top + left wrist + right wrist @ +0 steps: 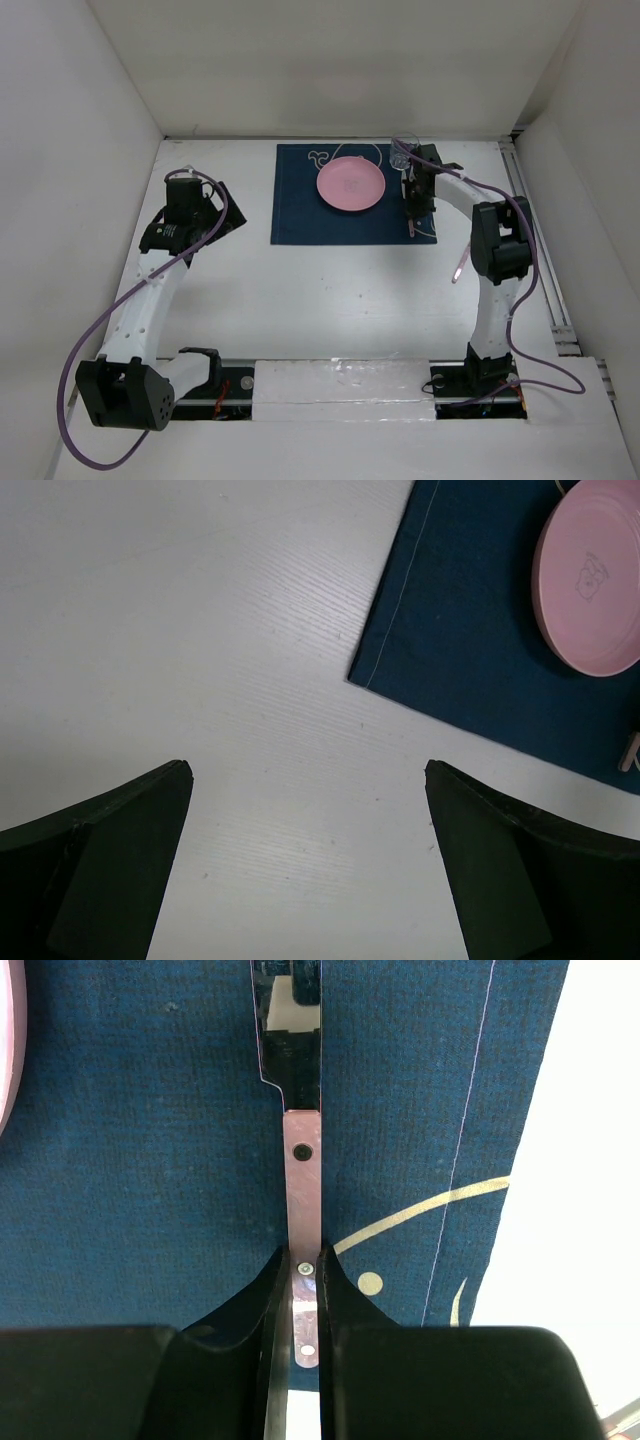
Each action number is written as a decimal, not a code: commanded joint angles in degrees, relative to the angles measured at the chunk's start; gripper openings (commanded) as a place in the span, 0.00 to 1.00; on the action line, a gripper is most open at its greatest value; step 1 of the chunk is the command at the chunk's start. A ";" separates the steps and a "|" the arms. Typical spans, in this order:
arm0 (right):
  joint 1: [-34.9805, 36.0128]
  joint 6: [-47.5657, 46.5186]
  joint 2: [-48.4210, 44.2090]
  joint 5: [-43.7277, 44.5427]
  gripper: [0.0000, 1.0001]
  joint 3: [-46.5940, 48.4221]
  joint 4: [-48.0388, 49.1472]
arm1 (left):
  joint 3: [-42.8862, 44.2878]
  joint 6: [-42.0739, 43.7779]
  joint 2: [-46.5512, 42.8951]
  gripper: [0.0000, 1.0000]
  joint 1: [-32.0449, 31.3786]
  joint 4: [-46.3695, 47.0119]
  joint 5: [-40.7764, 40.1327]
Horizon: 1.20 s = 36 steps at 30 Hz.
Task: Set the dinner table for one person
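The white dinner table (330, 290) carries a navy placemat (300, 215) with a pink plate (350, 185) on it. My right gripper (412, 205) is shut on a knife with a pink handle (302, 1190) and a shiny blade (290, 1030). The knife lies along the mat's right part (150, 1160), right of the plate's rim (8, 1040). I cannot tell whether it rests on the cloth. My left gripper (308, 770) is open and empty over bare table (200, 630), left of the mat's corner (470, 650) and the plate (595, 580).
A clear glass (402, 152) stands at the mat's far right corner, just beyond my right gripper. White wall panels close in the table on the left, back and right. The mat's right edge meets bare table (590, 1160).
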 commanded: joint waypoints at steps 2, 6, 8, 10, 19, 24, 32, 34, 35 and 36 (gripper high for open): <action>-0.54 0.10 0.18 -0.44 0.04 0.22 0.99 | 0.32 0.83 -0.73 1.00 0.12 1.34 0.67; -0.54 0.63 0.18 -0.44 0.05 0.22 0.37 | 0.32 0.83 -1.25 1.00 0.12 1.34 0.67; -0.54 0.63 0.18 -0.44 0.06 0.22 0.37 | 0.32 0.83 -1.26 1.00 0.12 1.34 0.67; -0.54 1.16 0.18 -0.44 0.08 0.22 0.37 | 0.32 0.83 -1.26 1.00 0.12 1.34 0.67; -0.54 2.30 0.18 0.09 0.13 0.75 -0.16 | 0.32 1.35 -1.79 1.00 0.12 1.87 1.20; -0.54 2.83 0.71 0.09 0.21 0.23 -0.68 | -0.21 1.35 -1.79 1.00 0.12 1.87 1.73; -0.01 4.14 -2.01 0.09 0.37 0.22 -1.21 | -0.21 1.35 -1.79 1.00 0.12 1.87 1.73; -0.01 4.15 -4.46 0.09 0.39 0.22 -0.69 | -0.21 1.35 -1.79 1.00 0.12 1.87 1.73; -0.01 4.76 -5.52 -0.43 0.42 -0.30 0.01 | -0.21 1.35 -1.79 1.00 0.12 1.87 1.73; -0.01 4.76 -6.66 -0.44 0.43 -1.00 0.02 | -0.21 1.35 -1.79 1.00 0.12 1.87 1.73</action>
